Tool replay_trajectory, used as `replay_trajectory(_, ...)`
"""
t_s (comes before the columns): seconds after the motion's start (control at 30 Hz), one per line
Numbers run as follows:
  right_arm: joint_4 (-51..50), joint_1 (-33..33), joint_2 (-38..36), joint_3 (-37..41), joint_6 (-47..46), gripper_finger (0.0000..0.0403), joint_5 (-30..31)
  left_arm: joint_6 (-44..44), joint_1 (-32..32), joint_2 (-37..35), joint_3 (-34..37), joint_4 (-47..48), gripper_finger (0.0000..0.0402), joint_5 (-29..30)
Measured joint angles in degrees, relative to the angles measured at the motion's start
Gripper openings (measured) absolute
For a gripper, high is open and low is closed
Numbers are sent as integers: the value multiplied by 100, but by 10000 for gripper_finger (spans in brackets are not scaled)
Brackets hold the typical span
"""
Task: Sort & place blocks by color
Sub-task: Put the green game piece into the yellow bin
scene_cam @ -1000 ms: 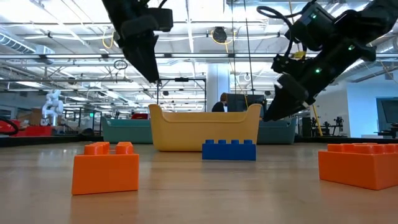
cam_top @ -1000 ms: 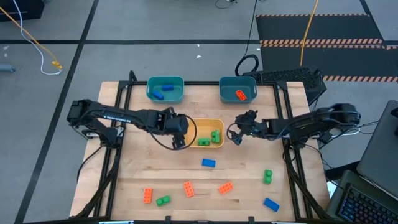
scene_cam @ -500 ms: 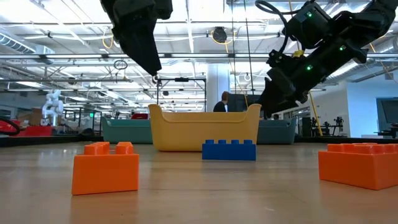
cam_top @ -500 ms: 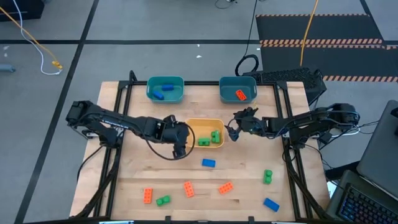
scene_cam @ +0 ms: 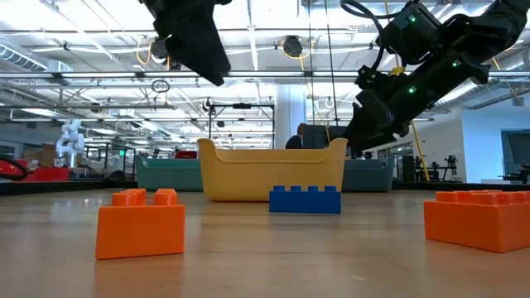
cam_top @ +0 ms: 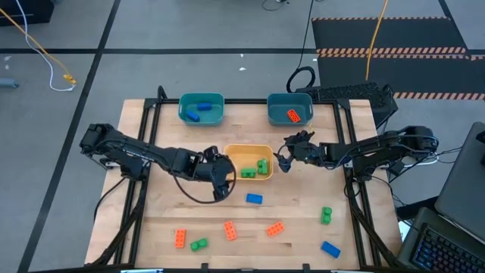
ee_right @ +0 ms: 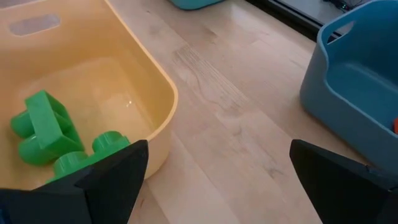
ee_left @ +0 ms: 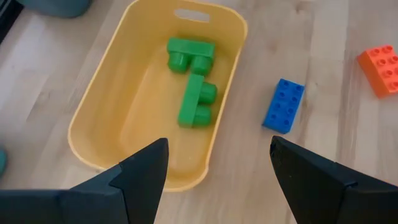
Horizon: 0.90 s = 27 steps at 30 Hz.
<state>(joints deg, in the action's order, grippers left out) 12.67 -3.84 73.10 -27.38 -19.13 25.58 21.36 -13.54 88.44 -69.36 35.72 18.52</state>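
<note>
Both grippers are open and hold nothing. My left gripper (cam_top: pixel 220 184) (ee_left: pixel 219 145) hovers above the table at the near left corner of the yellow bin (cam_top: pixel 250 149). Two green blocks (ee_left: pixel 193 81) lie in that bin. A blue block (cam_top: pixel 254 199) (ee_left: pixel 283 106) lies flat on the table just beyond the bin's near side. My right gripper (cam_top: pixel 284 161) (ee_right: pixel 219 147) hangs above the table by the bin's right end. Orange blocks (cam_top: pixel 229 230), green blocks (cam_top: pixel 326 215) and another blue block (cam_top: pixel 330 248) lie toward the near edge.
Two teal bins stand at the far edge: the left one (cam_top: pixel 201 108) holds blue blocks, the right one (cam_top: pixel 290 108) an orange block. Bare wood lies between the yellow bin and the scattered blocks. Metal frame rails run along both sides of the table.
My left gripper has moved toward the table's near edge, from beside the yellow bin's left end to its near left corner. My right gripper has shifted slightly toward the far edge, then held still. No block has moved.
</note>
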Motion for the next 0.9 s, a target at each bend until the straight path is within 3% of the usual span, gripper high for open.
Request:
replay_trajectory(0.17,89,1,0,0,170,384,5,-220,-4,0,0,-147,282,0)
replay_trajectory(0.3,-76,4,-175,0,466,384,7,-928,44,29,-1,-980,282,-27)
replay_trajectory(0.63,-506,211,-1835,-1,658,384,-33,-1075,54,611,2,-1981,282,-1188)
replay_trajectory(0.9,-864,425,-2623,92,598,384,-1095,-1151,-186,1001,4,-2682,282,-1256)
